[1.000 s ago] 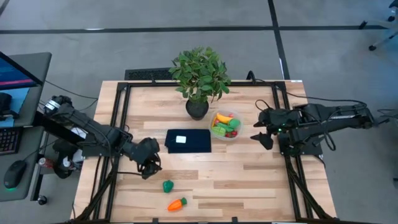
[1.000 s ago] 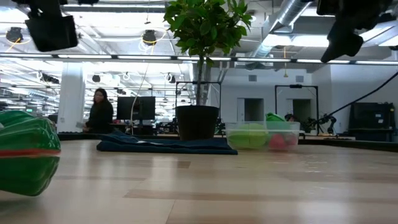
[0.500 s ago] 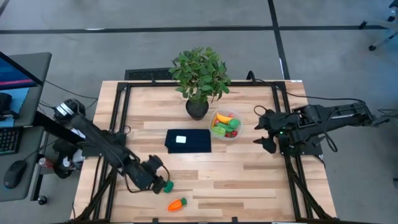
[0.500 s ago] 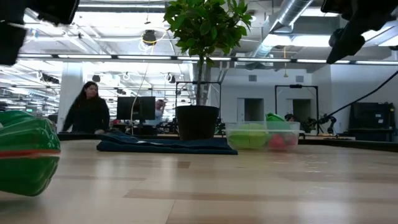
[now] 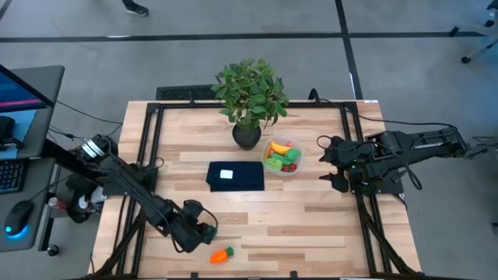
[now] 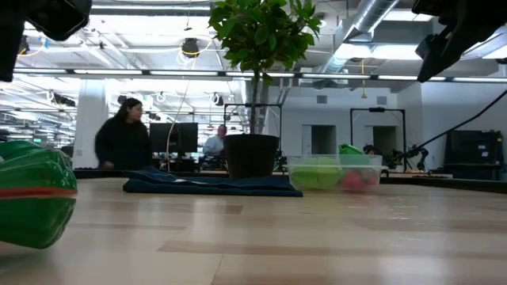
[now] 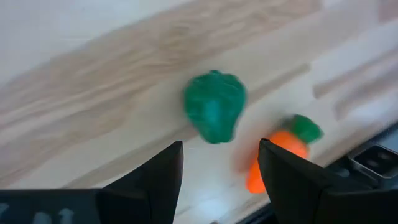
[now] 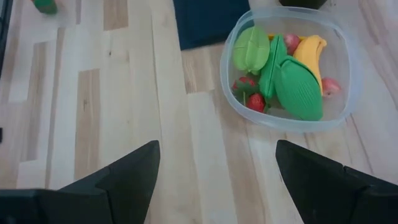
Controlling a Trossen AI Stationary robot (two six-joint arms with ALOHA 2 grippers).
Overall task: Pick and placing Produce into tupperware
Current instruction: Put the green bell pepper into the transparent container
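Observation:
A green toy piece [image 7: 214, 113] lies on the wooden table near its front edge. An orange carrot with a green top [image 7: 280, 155] lies beside it, also visible from above as the carrot [image 5: 222, 254]. My left gripper [image 7: 221, 146] hangs open just above and short of the green piece, pointing steeply down. In the high view the left gripper [image 5: 202, 230] covers most of the piece. The round clear tupperware [image 5: 282, 157] holds several pieces, among them a banana and green ones. My right gripper [image 5: 331, 163] waits open to its right, above the table.
A potted plant [image 5: 249, 97] stands at the back, left of the tupperware and a little behind it. A dark blue rectangle with a white label [image 5: 235, 176] lies mid-table, left of the tupperware. Black frame rails [image 5: 148, 155] run along the table's sides. A person moves in the room beyond.
My left gripper has swung toward the table's near edge and a little right, sunk lower and rolled about its own axis. It now hangs over the green piece. Its jaws stay equally wide. My right gripper has rolled slightly in place.

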